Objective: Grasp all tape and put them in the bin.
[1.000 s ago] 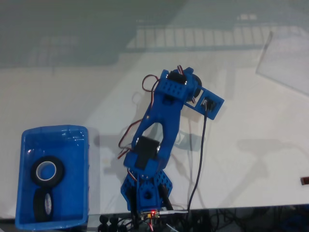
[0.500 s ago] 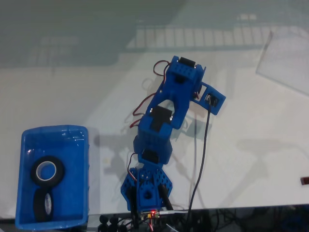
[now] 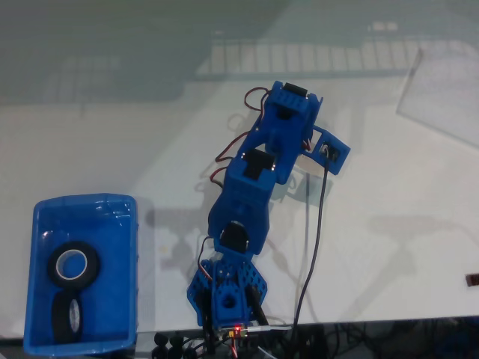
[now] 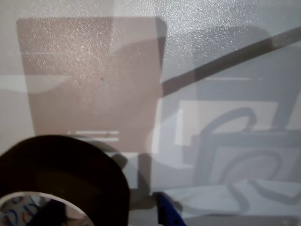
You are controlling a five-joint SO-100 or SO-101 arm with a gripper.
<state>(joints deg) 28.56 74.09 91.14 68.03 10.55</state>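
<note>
The bin [image 3: 82,200], a glossy blue tub, stands at the lower left of the fixed view. Two black tape rolls lie in it: one flat [image 3: 91,263] and one on edge [image 3: 58,318]. My blue arm [image 3: 254,172] reaches up and to the right across the white table, and its wrist covers the fingers from above. In the wrist view a third black tape roll [image 4: 70,174] with a whitish core fills the lower left. My gripper [image 4: 108,214] straddles that roll's wall. One blue fingertip [image 4: 167,214] stands just outside the roll with a small gap, and a dark one sits inside the core.
A clear plastic sheet [image 3: 441,90] lies at the far right of the table. A black cable [image 3: 314,224] runs from the wrist camera down to the front edge. A small dark object [image 3: 473,280] sits at the right edge. Wires bunch around the arm's base [image 3: 224,299].
The arm has lowered its gripper to the table. The two rolls in the bin have stayed put.
</note>
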